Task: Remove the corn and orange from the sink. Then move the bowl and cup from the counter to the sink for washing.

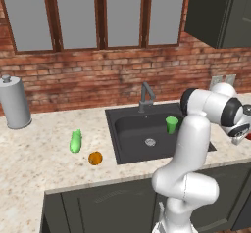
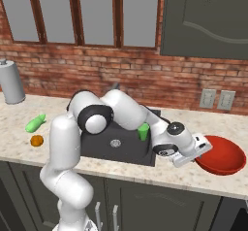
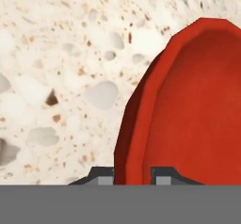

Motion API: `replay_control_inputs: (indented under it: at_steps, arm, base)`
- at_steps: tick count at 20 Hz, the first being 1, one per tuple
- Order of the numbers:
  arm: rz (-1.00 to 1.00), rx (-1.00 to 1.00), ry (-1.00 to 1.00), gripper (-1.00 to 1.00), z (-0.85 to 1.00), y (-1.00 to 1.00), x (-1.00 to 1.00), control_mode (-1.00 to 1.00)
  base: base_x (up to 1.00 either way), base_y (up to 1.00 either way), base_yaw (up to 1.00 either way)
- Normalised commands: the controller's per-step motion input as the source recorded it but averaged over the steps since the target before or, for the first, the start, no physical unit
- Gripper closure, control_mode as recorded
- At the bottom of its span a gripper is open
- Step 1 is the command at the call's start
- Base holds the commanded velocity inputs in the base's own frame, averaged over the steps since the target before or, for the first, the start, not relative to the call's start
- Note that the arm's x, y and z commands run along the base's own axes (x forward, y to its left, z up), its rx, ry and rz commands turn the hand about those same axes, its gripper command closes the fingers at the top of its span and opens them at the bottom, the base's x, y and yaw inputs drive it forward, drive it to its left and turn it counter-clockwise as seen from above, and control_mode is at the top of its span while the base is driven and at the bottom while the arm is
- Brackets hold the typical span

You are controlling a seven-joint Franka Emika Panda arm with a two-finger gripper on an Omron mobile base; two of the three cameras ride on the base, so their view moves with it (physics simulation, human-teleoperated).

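The corn and orange lie out on the desk and the cup stands in the sink, so I judge the bowl is my last step. My fingers straddle its near rim, one tip inside, one outside, pinched on the wall. The bowl sits upright, mouth up; being round, it has no long axis. Next I should lift it clear and carry it over to the sink.
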Motion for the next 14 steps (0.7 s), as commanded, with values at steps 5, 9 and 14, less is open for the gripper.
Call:
replay_control_inputs:
  at_steps: [5, 9, 14]
  arm:
    - [0.03, 0.00, 0.00, 1.00, 0.14, 0.03, -0.02, -1.00]
    - [0.05, 0.00, -0.05, 1.00, 0.19, 0.07, -0.09, -1.00]
    - [0.06, 0.00, -0.14, 1.00, 0.23, 0.11, -0.13, -1.00]
  base:
    - [0.00, 0.00, 0.00]
    - [0.00, 0.00, 0.00]
    - [0.00, 0.00, 0.00]
